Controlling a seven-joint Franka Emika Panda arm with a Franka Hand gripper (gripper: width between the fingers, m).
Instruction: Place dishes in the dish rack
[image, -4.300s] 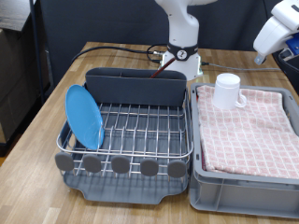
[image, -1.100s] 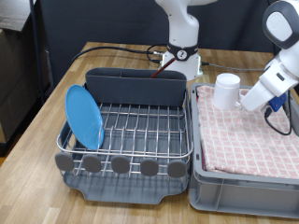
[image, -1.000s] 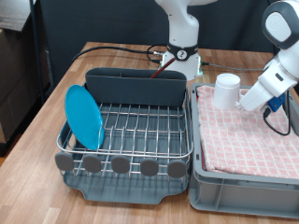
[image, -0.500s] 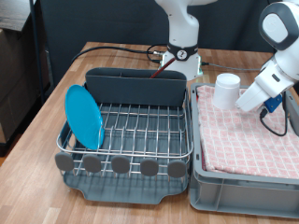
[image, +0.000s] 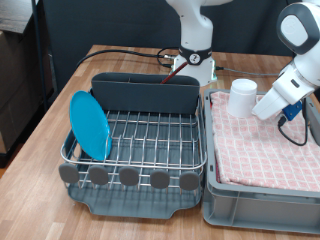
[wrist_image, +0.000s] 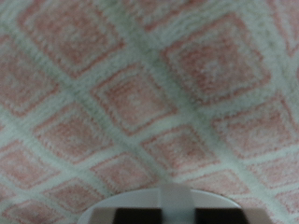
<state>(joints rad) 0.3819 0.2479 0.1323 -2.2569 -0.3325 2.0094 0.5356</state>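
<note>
Plate stands upright in the rack, well apart from the gripper, toward the exterior view's left: that dish looks done. Mug sits on the checked cloth in the crate, not yet racked. Gripper is just beside the mug, on its right in the exterior view, low over the cloth. Cannot tell whether its fingers are apart or together; nothing seen between them. Wrist view: blurred cloth, a white rim at the frame edge. Spoon not visible.
</note>
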